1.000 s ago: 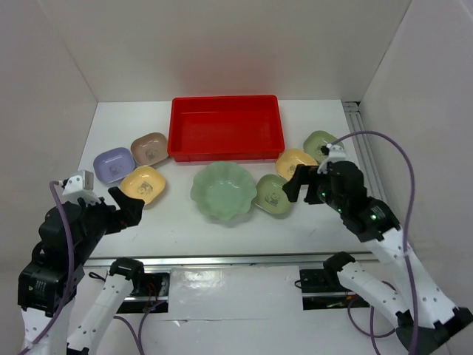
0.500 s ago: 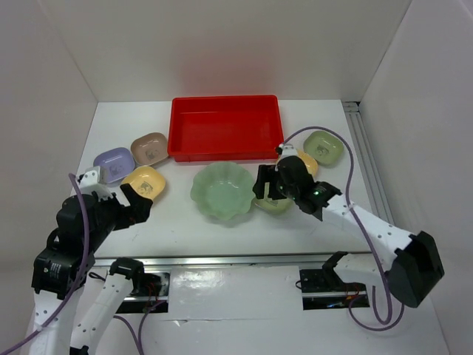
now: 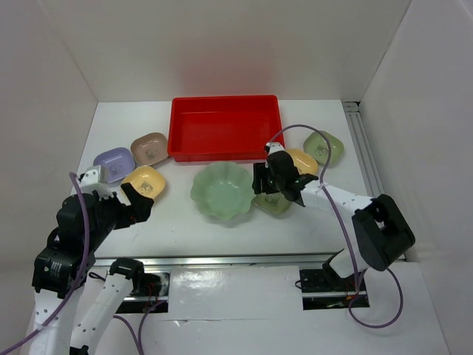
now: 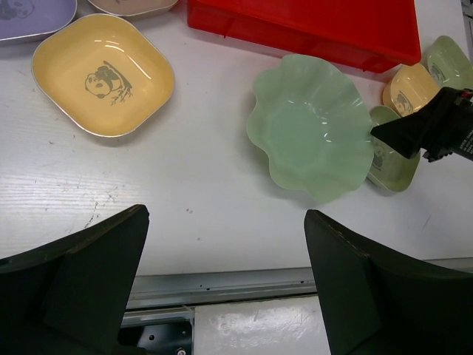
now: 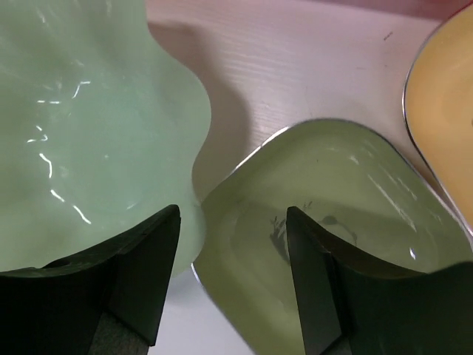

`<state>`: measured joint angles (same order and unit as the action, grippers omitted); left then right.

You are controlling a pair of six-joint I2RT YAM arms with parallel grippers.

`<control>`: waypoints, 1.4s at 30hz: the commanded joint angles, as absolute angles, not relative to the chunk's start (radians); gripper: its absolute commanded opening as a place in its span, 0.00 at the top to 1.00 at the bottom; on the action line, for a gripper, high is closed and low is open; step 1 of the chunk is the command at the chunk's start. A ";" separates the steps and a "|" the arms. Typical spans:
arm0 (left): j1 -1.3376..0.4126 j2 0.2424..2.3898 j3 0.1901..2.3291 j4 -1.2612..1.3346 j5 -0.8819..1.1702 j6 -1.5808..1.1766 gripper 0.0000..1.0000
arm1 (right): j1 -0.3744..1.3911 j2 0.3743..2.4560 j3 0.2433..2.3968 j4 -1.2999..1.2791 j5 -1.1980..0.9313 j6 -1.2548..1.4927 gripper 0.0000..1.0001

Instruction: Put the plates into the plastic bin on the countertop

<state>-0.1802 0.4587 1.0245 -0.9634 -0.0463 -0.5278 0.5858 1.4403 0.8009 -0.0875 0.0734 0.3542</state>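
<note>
Right claw (image 5: 233, 248) is part open, straddling the left rim of a small green plate (image 5: 332, 251) that lies just beside the scalloped plate (image 3: 223, 191) mid-worktop (image 3: 177, 218); no firm grip shows. Left claw (image 4: 225, 222) gapes wide, empty, above the near-left corner. Red bin (image 3: 222, 154) sits at the back edge, holding no plates.

Top ext. cam: fixed high at near side, looks down/fwd over whole countertop (image 3: 177, 222); L wrist cam: low, mid-range, faces fwd-right across it; R wrist cam: v. close, aimed steeply down; all 3 share scalloped plate (image 3: 222, 191) & small green plate (image 3: 275, 208) beside it.
</note>
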 commanded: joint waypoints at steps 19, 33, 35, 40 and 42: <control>-0.184 0.474 1.019 -0.916 -0.021 -0.526 0.00 | 0.549 1.586 0.914 0.069 -0.103 0.207 0.37; -0.184 0.474 1.019 -0.916 -0.012 -0.517 0.00 | 0.569 1.690 0.953 0.087 -0.167 0.207 0.76; -0.184 0.474 1.019 -0.916 -0.012 -0.517 0.00 | 0.569 1.700 0.962 0.087 -0.167 0.198 0.87; -0.184 0.474 1.019 -0.916 -0.012 -0.517 0.00 | 0.591 1.680 0.971 0.054 -0.185 0.212 1.00; -0.184 0.474 1.019 -0.916 -0.012 -0.517 0.00 | 0.600 1.669 0.971 0.022 -0.212 0.222 1.00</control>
<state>-0.1802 0.4694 1.0161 -0.9607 -0.0265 -0.5270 0.5831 1.6794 0.9619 0.0666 -0.2192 0.2459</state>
